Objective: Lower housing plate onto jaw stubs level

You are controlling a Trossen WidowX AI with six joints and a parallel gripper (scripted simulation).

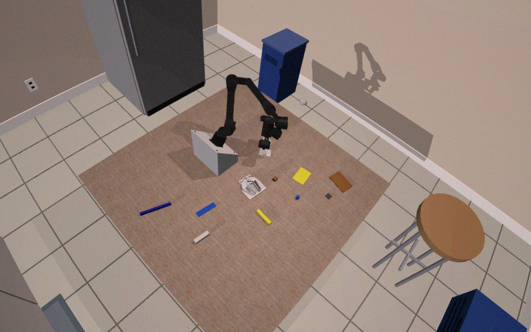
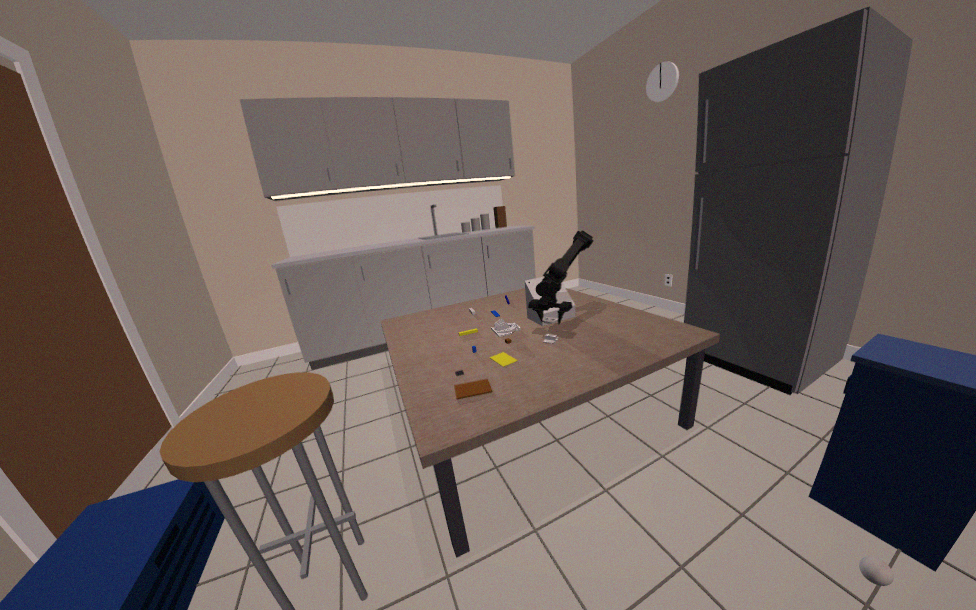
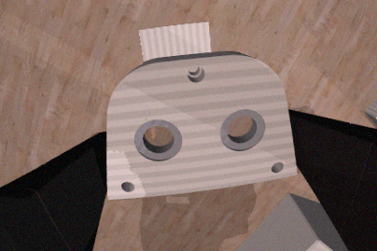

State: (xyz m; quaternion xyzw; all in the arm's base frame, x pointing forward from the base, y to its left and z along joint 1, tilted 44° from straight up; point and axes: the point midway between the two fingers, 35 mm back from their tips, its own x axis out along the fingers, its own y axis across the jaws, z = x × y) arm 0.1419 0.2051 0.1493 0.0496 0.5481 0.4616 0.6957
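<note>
The pale housing plate [image 3: 201,103] has two large grey-rimmed holes, and wood shows through them. My gripper [image 1: 264,145] [image 2: 550,316] [image 3: 196,131] is shut on its two side edges, one black finger on each side. The plate hangs above a white stand [image 1: 265,153] [image 2: 550,339] [image 3: 174,39] on the table, whose ribbed tab shows past the plate's rounded edge. The white base assembly with the jaws [image 1: 252,186] [image 2: 505,328] lies apart from my gripper, on the stool side of the arm's base. Its pins and stubs are too small to tell.
A small brown cube [image 1: 275,178] and a yellow square [image 1: 301,176] lie near the jaw assembly. A yellow bar [image 1: 263,216], a blue strip [image 1: 205,209] and a small blue piece [image 1: 297,196] lie around it. The grey arm base [image 1: 207,152] [image 3: 289,229] stands close by.
</note>
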